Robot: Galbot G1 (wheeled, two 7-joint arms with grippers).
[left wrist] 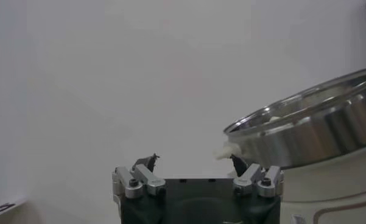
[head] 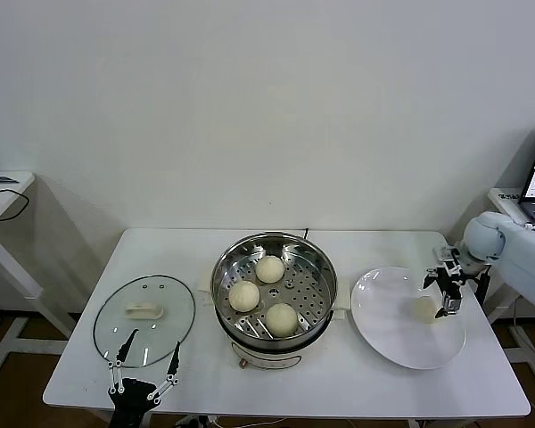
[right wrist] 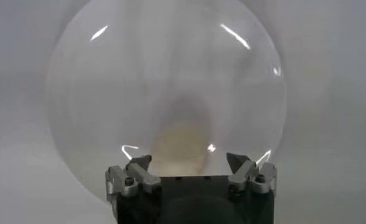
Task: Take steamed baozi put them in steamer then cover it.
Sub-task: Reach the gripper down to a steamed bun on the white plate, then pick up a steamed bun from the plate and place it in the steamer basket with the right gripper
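My right end effector point(head: 445, 292) hangs spread wide and empty over the last baozi point(head: 424, 308) on the plate point(head: 401, 343). Three buns already sit in the steamer point(head: 274, 259). Left end effector point(head: 144, 357) is wide open, empty, near the cover point(head: 116, 325) on the tabletop point(head: 339, 388).

Risk: closing off-centre could squash the soft bun or nudge it away.

Right wrist view shows the bun centred between my fingers point(right wrist: 239, 162); head view doesn't.

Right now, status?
Right claw open over last bun on plate. Left claw open by lid. Three buns in steamer. Nothing blocking.
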